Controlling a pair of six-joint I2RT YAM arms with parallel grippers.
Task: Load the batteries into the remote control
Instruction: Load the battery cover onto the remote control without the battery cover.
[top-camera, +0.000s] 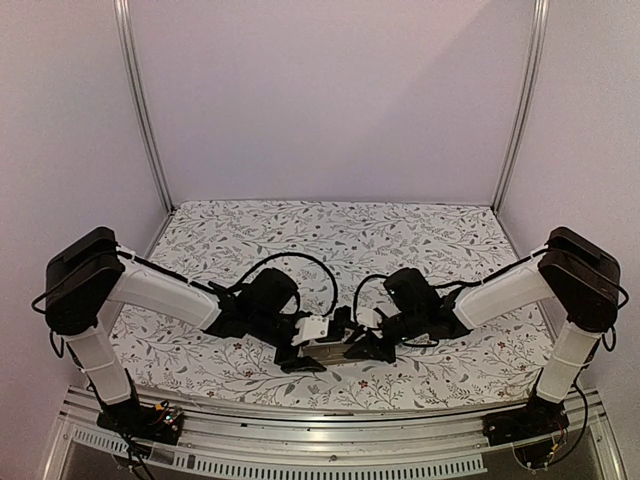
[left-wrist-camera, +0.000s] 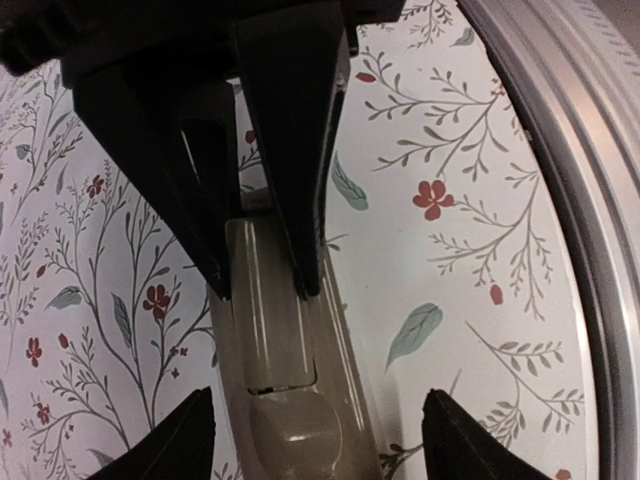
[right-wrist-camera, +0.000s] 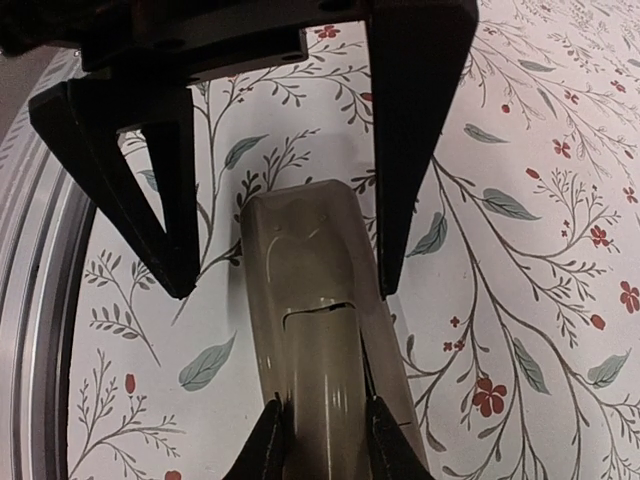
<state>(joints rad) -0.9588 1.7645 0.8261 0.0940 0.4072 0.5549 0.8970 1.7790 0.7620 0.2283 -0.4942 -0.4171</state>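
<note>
The left tool is part open around one end of the remote, whose grey-beige back is facing up, near the 6 o'clock edge of the floral desk. The right tool is closed, its fingers gripping the remote's other end at 3 and 9 o'clock.

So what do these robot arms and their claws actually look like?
The left arm and right arm are alike: smooth white tubular links between bulky black joints, with thin black cables looping near the wrists. The left gripper and right gripper are matte black, with two flat wedge fingers tapering to tips. No markings show.
</note>
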